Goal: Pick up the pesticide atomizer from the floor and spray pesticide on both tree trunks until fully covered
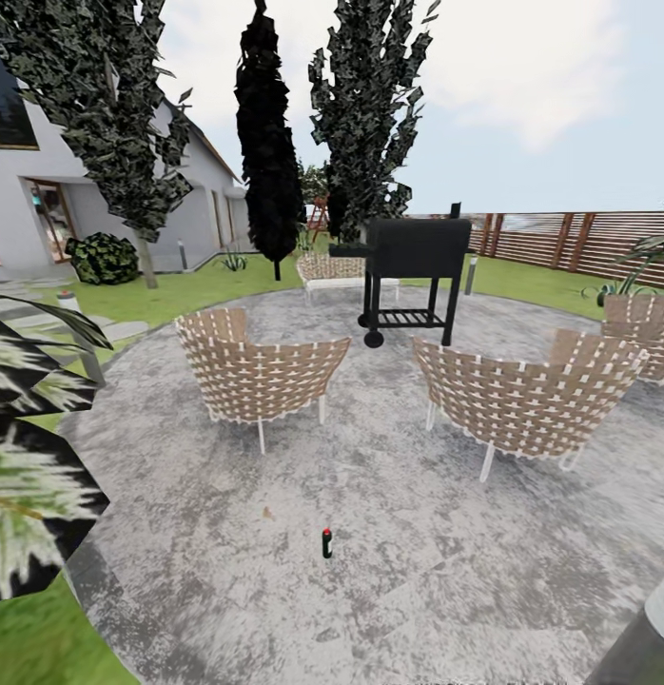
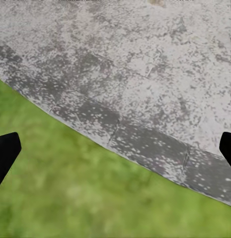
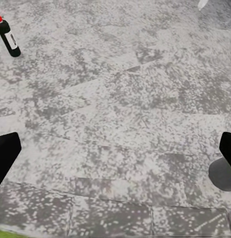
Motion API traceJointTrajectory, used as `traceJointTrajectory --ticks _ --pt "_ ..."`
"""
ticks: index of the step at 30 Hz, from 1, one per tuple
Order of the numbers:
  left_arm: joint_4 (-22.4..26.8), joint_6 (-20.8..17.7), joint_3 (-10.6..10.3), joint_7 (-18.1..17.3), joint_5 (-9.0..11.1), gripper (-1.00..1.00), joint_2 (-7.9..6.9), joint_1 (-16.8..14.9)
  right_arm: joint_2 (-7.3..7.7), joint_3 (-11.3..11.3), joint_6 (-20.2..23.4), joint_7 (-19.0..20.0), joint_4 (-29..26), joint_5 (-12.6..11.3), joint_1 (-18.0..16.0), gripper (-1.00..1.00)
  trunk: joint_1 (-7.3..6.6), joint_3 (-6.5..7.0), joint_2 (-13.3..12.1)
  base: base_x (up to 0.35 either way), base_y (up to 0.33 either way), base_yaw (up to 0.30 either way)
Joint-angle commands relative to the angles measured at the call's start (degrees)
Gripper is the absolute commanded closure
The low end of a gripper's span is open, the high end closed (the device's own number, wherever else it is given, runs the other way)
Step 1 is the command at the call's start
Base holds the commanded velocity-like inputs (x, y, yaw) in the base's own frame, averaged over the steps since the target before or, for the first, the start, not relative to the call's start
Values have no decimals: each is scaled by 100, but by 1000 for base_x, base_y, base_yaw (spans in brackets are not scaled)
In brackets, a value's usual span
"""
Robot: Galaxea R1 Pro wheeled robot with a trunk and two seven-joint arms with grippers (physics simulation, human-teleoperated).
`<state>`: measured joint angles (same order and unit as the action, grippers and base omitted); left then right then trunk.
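Observation:
The pesticide atomizer [image 1: 326,542], a small dark bottle with a red cap, stands upright on the grey stone patio, in front of the wicker chairs. It also shows in the right wrist view as the atomizer [image 3: 8,35], well away from my right gripper [image 3: 115,153], which is open over bare paving. My left gripper [image 2: 115,153] is open too, hanging over the patio's curved edge where it meets the grass [image 2: 70,198]. Two trees with dark green foliage stand beyond the patio: one at the left [image 1: 94,105] with a grey-brown trunk [image 1: 146,262], one behind the grill [image 1: 370,105], its trunk hidden.
Two wicker chairs [image 1: 261,371] [image 1: 522,400] and a black grill [image 1: 413,271] stand between the atomizer and the trees. A narrow black-leaved tree [image 1: 267,143] rises in the middle. Big plant leaves [image 1: 37,457] crowd the left edge. A grey post [image 1: 646,637] is at the bottom right, a slat fence [image 1: 579,238] far right.

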<state>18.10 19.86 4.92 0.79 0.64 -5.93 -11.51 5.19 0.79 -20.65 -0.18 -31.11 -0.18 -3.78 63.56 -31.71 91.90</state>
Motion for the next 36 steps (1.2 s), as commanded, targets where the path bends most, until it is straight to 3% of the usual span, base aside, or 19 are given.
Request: traceJointTrajectory --ticks 1,15,23,25,29,30,32,36 --pt "0 0 0 0 -1 -100 3 -3 0 0 0 0 0 0 0 -100 0 0 0 0 306 -206" --pt "118 0 -41 -9 -37 -100 68 -93 -9 -5 0 0 -25 -8 0 -100 0 0 0 197 264 -259" --pt "567 -16 -76 -11 -82 -100 102 -144 -13 -15 -6 13 -99 -2 0 -100 0 0 0 61 45 -249" --pt "835 -88 -69 -6 -75 -100 137 -427 -20 -24 1 5 -603 0 -11 -100 0 0 0 4 3 -61" --pt "864 -128 -63 -4 -73 -100 210 -927 -115 -26 52 -6 -1454 13 -50 -100 0 0 0 1 1 -15" --pt "858 -200 -63 -5 -77 -100 287 -1211 -210 -26 169 -8 -1805 25 -195 -100 0 0 0 0 0 -3" --pt "855 -363 -62 7 -68 -100 338 -1459 -273 -28 475 -8 -2050 29 -456 -100 0 0 0 0 0 -2" --pt "888 -670 -47 23 -16 -100 362 -1716 -309 -27 1394 -9 -2294 23 -1086 -100 0 0 0 0 0 0"
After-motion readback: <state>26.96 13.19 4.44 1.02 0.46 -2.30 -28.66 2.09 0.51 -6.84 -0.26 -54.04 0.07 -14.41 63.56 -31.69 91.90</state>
